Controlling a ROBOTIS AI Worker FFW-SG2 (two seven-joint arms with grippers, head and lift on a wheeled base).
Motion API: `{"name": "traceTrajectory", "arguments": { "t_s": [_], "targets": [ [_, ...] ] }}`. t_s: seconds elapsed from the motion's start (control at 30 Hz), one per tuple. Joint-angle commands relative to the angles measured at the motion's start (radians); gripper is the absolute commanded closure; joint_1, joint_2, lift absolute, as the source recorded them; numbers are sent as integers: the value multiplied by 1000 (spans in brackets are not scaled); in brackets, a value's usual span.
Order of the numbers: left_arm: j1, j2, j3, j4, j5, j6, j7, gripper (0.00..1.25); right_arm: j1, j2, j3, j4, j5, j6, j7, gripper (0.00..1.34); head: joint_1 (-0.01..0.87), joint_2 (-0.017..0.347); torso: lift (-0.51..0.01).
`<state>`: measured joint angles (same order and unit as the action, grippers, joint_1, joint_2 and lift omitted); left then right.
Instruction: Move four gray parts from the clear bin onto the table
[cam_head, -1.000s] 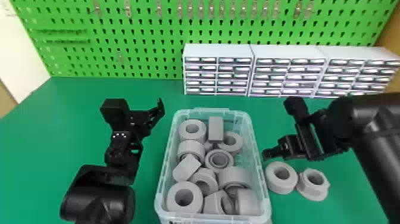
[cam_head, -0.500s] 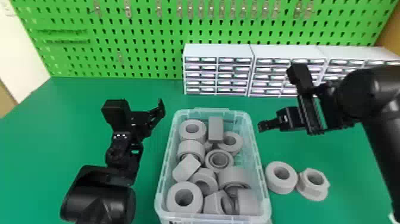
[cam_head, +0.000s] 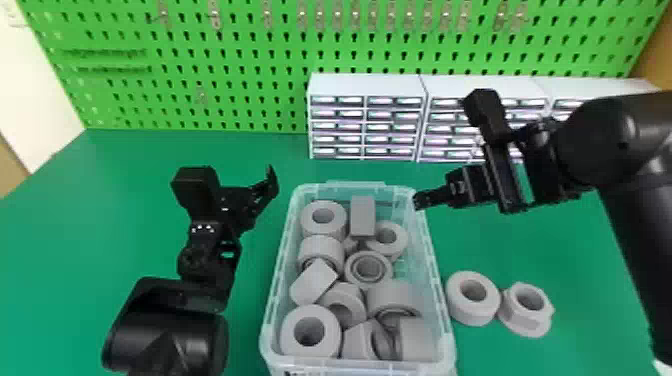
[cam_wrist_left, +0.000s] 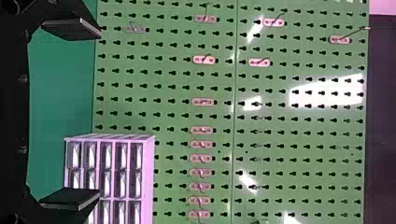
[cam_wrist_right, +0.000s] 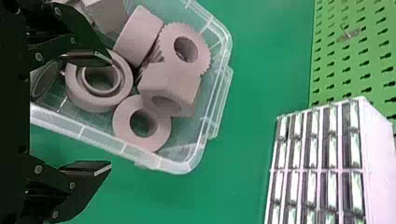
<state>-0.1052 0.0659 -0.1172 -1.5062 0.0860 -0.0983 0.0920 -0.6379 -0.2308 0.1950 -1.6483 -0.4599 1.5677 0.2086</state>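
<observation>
Green pegboard (cam_head: 150, 90) at rear, white drawer units (cam_head: 367, 85) below it on the green table (cam_head: 150, 165). Clear bin (cam_head: 360, 367) at center, holding a jumble of gray parts: rings, cylinders, a block (cam_head: 362, 215) at the far end, and a toothed gear (cam_wrist_right: 200, 52) seen in the right wrist view. Two gray parts lie on the table, right of the bin: a ring (cam_head: 472, 314) and a flanged part (cam_head: 527, 318), side by side. Right gripper (cam_head: 418, 201) is at the bin's far right rim; fingers spread, nothing between them. Per its wrist view, one finger (cam_wrist_right: 86, 58) is above bin contents, the other (cam_wrist_right: 86, 169) outside the rim. Left gripper (cam_head: 270, 185) is left of the bin, above the table; fingers wide apart, no part gripped.
</observation>
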Motion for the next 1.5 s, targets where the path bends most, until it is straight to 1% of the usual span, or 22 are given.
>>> {"name": "traceTrajectory", "arguments": {
  "t_s": [0.0,0.27,0.5,0.9,1.27,1.47],
  "targets": [
    [1,0,4,1,1,0,0,96,-13,4,32,-4,-22,4,0,476,693,72,-52],
    [1,0,2,1,0,0,0,96,-19,8,67,-4,-49,4,0,478,693,72,-52],
    [1,0,4,1,0,0,0,96,-22,5,100,-4,-74,4,0,478,693,72,-52],
    [-2,-2,-7,3,3,0,11,96,-43,7,181,5,-69,4,0,479,693,72,-52],
    [-2,-2,-10,7,12,0,11,96,-54,11,247,53,-69,4,0,479,693,72,-52],
    [-4,-2,-15,9,12,0,11,96,-57,15,261,62,-71,4,0,479,693,72,-52]
  ]
}}
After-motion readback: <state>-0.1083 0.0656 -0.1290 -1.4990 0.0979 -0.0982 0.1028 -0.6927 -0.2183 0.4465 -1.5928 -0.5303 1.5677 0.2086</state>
